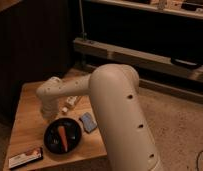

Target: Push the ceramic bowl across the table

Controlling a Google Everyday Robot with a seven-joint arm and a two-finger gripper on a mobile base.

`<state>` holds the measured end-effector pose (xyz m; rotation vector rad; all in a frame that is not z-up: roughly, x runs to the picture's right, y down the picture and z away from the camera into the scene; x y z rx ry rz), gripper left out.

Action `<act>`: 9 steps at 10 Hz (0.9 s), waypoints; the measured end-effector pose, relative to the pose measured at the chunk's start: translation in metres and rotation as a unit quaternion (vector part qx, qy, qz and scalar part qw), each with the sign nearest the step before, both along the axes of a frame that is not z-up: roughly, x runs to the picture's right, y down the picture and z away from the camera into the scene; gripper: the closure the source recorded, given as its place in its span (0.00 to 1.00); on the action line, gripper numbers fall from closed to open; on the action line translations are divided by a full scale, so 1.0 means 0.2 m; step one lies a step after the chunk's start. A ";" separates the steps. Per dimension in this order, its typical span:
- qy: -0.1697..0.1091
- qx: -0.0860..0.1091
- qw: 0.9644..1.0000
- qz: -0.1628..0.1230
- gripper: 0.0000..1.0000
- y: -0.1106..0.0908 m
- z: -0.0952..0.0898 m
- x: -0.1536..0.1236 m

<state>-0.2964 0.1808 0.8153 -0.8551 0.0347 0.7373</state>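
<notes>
**Gripper (50, 118) at the far-left rim of the ceramic bowl (70, 131)**

Gripper state: we are not able to tell whether it is apart or together, as the wrist above is covering it. We are locating it low over the table (26, 107), at the end of a wrist that is pointing straight down, at the bowl's far-left edge. We cannot tell whether it is touching the rim.

We are finding the ceramic bowl on the front half of the table, near the front edge and roughly midway between the left and right sides. An orange item (63, 139), long and narrow, is lying inside it, running front to back.

Just beside the bowl on its right, a blue sponge (88, 122) is lying flat on the wood, close to the rim; we cannot tell whether the two are touching. A black-and-white packet (26, 157) is lying at the front-left corner, apart from the bowl. A small white object (70, 103) is sitting behind the bowl, under the forearm.

The arm (120, 115) is rising from the lower right, bending at a large elbow and reaching left across the table. A speckled floor (180, 130) is showing to the right of the table.
</notes>
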 end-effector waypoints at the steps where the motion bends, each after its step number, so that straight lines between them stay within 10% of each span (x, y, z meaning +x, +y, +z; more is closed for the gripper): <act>1: -0.001 0.001 1.000 -0.008 1.00 0.02 -0.02 0.02; 9: -0.006 -0.007 0.998 -0.063 1.00 0.16 -0.13 0.27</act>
